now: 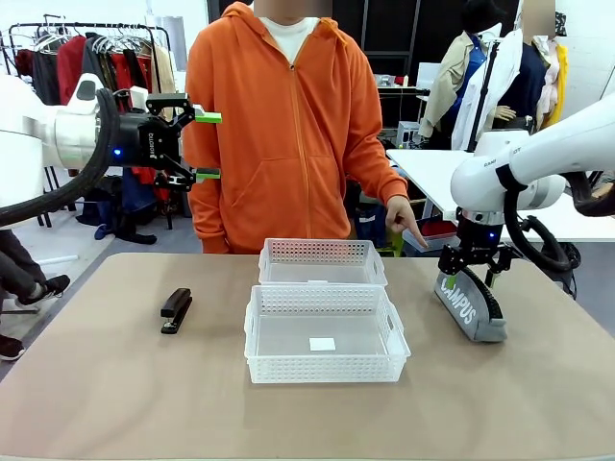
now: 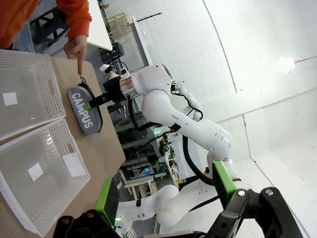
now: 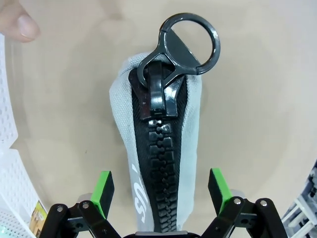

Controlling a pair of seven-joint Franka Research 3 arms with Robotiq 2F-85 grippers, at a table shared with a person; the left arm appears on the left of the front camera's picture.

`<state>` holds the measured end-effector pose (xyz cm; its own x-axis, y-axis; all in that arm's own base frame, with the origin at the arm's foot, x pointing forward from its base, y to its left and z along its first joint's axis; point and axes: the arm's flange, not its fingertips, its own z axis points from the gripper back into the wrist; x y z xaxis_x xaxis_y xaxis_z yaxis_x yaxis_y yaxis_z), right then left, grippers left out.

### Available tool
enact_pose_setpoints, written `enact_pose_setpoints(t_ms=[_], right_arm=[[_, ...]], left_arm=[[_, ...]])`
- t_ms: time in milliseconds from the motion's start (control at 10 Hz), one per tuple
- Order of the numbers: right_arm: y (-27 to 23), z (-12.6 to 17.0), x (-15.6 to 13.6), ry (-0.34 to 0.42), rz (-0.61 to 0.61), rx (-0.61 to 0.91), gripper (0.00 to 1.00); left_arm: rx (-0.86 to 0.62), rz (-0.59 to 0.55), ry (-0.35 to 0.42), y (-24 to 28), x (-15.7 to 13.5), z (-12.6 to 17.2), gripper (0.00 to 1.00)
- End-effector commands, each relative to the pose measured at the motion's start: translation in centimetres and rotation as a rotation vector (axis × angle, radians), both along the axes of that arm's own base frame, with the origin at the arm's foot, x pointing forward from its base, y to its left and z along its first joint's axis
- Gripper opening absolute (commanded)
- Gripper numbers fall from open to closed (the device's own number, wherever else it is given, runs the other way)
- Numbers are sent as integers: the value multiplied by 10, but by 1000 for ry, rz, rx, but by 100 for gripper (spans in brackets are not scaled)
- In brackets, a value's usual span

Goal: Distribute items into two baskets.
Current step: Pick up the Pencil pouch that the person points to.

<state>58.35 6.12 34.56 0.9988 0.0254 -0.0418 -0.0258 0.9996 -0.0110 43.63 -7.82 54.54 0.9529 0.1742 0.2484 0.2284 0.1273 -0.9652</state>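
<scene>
Nothing sorted yet: baskets (image 1: 327,367) at centre hold no item, stapler (image 1: 176,309) lies left of them, pouch (image 1: 469,309) at right beneath spread right gripper (image 1: 473,264); left gripper (image 1: 207,146) spread, upper left.

Bare tabletop (image 1: 106,384) around stapler (image 1: 176,309); person's pointing hand (image 1: 404,217) near pouch (image 1: 471,307).

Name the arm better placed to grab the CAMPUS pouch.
Right. The right gripper hangs open directly over the CAMPUS pouch, its pads either side of it; the left gripper is raised high, open, far off.
</scene>
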Motion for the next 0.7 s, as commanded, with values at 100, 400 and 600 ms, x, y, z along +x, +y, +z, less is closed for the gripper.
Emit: enact_pose_setpoints(t_ms=[100,400,600], right_arm=[[0,-2,8,-22,27,-14,61],[0,0,7,-35,19,-9,2],[0,1,7,-34,14,-10,0]], left_arm=[[-5,-3,-3,0,-1,2,100],[-5,-3,-3,0,-1,2,100],[-5,-3,-3,0,-1,2,100]])
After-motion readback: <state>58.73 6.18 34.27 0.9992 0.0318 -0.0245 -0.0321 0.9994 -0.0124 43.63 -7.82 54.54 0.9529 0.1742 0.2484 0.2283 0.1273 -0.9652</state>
